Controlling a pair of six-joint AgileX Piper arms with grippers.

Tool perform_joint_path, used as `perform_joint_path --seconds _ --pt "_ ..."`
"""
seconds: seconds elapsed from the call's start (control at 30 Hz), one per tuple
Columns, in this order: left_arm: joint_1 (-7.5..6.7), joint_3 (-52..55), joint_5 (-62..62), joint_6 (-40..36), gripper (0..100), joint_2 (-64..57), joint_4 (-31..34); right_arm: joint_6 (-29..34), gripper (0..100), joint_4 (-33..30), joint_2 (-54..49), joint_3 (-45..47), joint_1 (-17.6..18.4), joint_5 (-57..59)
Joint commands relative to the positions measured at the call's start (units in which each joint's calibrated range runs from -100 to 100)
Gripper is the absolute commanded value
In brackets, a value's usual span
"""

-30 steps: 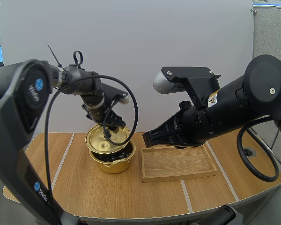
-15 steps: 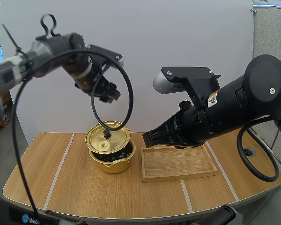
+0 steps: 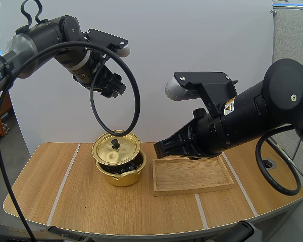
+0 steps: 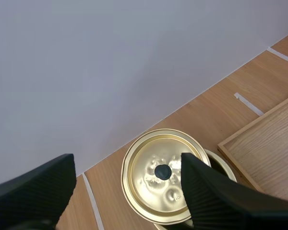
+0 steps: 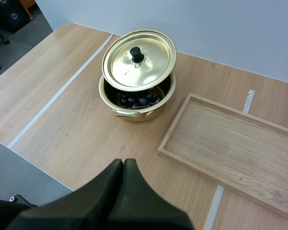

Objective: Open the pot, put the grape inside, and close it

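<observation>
Lying nearest, the wooden tray (image 3: 192, 177) sat just right of the gold pot (image 3: 122, 175). My right gripper (image 5: 124, 164) hung over the tray's far left corner, fingers pressed together on nothing. Grapes (image 5: 137, 101) lay inside the pot, whose lid (image 3: 116, 147) rested askew on the rim. High above it, my left gripper (image 3: 114, 88) was spread wide, empty.

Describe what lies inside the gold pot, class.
Dark grapes lie in the pot, seen through the gap beneath the lid, which sits askew on the rim. The lid covers the rest of the inside.
</observation>
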Motion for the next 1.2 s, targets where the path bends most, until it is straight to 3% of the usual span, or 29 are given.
perform_joint_path --seconds 0.0,0.6,1.17 --pt "-0.26 -0.37 -0.18 0.63 100 2.1 -0.85 -0.58 0 0.15 -0.74 0.11 -0.22 0.0" --pt "-0.26 -0.37 2.08 0.85 100 25.47 -0.85 -0.58 0 0.15 -0.74 0.11 -0.22 0.0" --pt "-0.26 -0.37 -10.67 0.57 100 38.87 -0.85 -0.58 0 0.15 -0.74 0.11 -0.22 0.0"
